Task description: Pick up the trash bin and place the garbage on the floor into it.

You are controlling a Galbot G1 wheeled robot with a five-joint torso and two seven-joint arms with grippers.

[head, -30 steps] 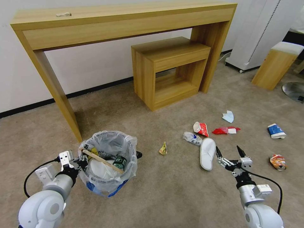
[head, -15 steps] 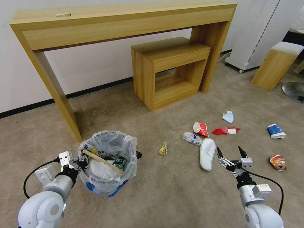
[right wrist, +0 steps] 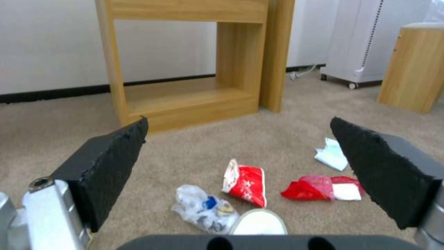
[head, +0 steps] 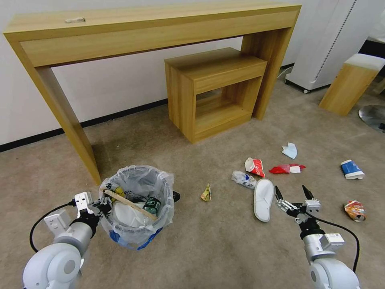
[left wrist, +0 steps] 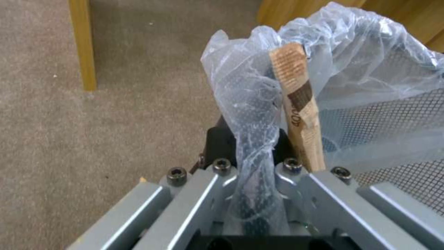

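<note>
Left gripper [head: 105, 205] clamped on the rim of the trash bin [head: 136, 237], low on the robot's left side, with the clear plastic liner [left wrist: 252, 114] bunched between its fingers. Black mesh bin lined with the crinkly bag, blue near its base, close to the leg of a long wooden console table [head: 148, 28]. Already inside the bin: a wooden stick [head: 130, 204] lying across the top, a white slipper [head: 126, 215] and a green-labelled bottle [head: 152, 205].

Right gripper [head: 292, 194] held low over the carpet [head: 208, 249] on the robot's right side, fingers spread wide apart, gripping nothing. Just beside it, toward the robot's left, a second white slipper on the floor [head: 263, 194].

Scattered on the carpet beyond: a crumpled clear bottle [head: 243, 178] touching the slipper's far end, a red and white wrapper [head: 254, 166], a second red wrapper [head: 287, 168], a light-blue mask [head: 289, 150], a blue and white paper cup [head: 352, 169], a crushed orange can [head: 355, 210], and a small yellow scrap [head: 206, 193] between bin and slipper.

Small wooden side table [head: 212, 90] tucked under the console.
</note>
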